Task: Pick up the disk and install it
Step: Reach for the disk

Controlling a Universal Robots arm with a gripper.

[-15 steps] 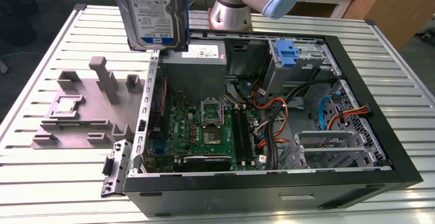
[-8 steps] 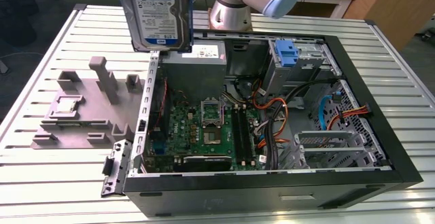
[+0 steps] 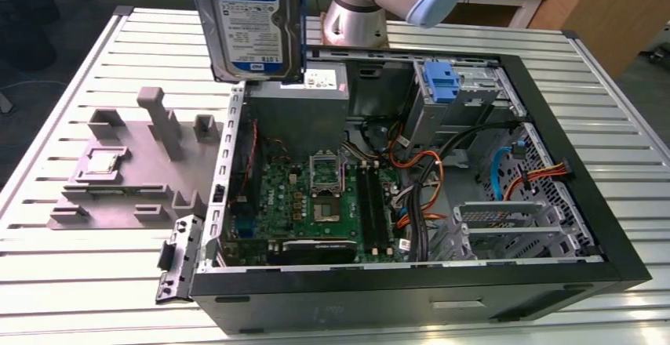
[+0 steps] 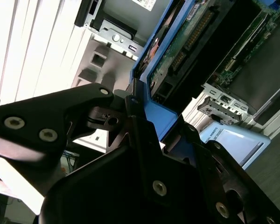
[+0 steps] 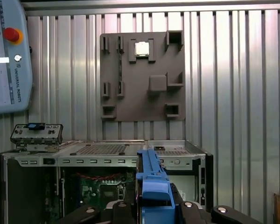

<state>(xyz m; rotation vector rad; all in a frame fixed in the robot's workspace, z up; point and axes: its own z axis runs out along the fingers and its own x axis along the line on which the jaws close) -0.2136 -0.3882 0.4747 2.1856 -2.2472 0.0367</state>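
Observation:
The disk (image 3: 254, 23), a silver drive with a white-and-blue label in a blue carrier, hangs upright high over the back corner of the open computer case on the exterior view's left. In the second wrist view its green circuit-board underside (image 4: 186, 42) faces the camera. My gripper (image 4: 140, 107) is shut on the blue carrier's end. In the first wrist view the disk (image 5: 151, 186) is edge-on between the black fingers of my gripper (image 5: 151, 207), above the case.
The open computer case (image 3: 586, 227) lies on a slatted metal table, with its motherboard (image 3: 314, 196) and cables exposed. A bare blue bracket (image 3: 442, 86) sits in the drive cage. A grey fixture plate (image 3: 125, 165) lies beside the case. The arm (image 3: 387, 0) rises behind it.

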